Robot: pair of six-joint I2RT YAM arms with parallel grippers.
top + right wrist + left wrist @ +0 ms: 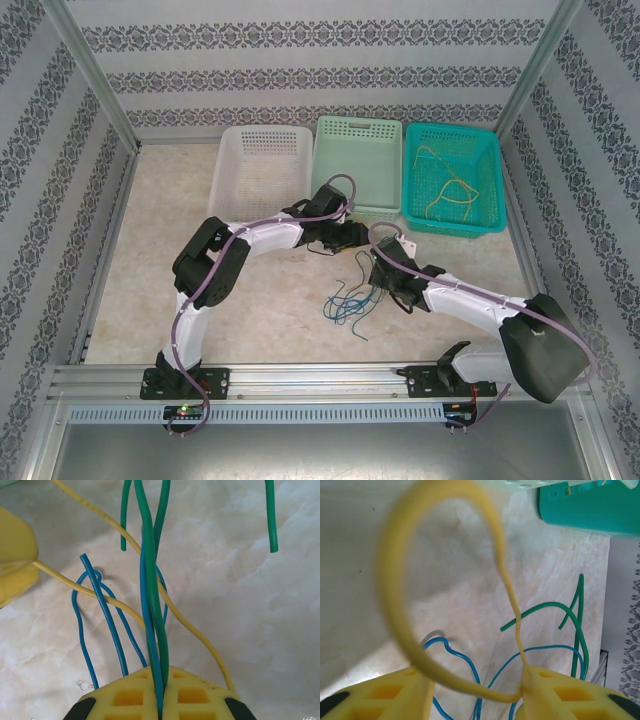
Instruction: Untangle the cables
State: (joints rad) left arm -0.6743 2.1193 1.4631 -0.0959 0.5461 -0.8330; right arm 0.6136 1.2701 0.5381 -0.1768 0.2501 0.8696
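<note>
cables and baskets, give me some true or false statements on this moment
1. The right tool stands open. False: it is shut on a green cable and a blue cable.
2. A yellow cable spans the gap of the left tool. True.
3. The white basket stands right of the teal basket. False: it is leftmost.
4. The teal basket holds yellowish cables. True.

Striped patterned walls [300,60] around a marbled tabletop [160,250]
</note>
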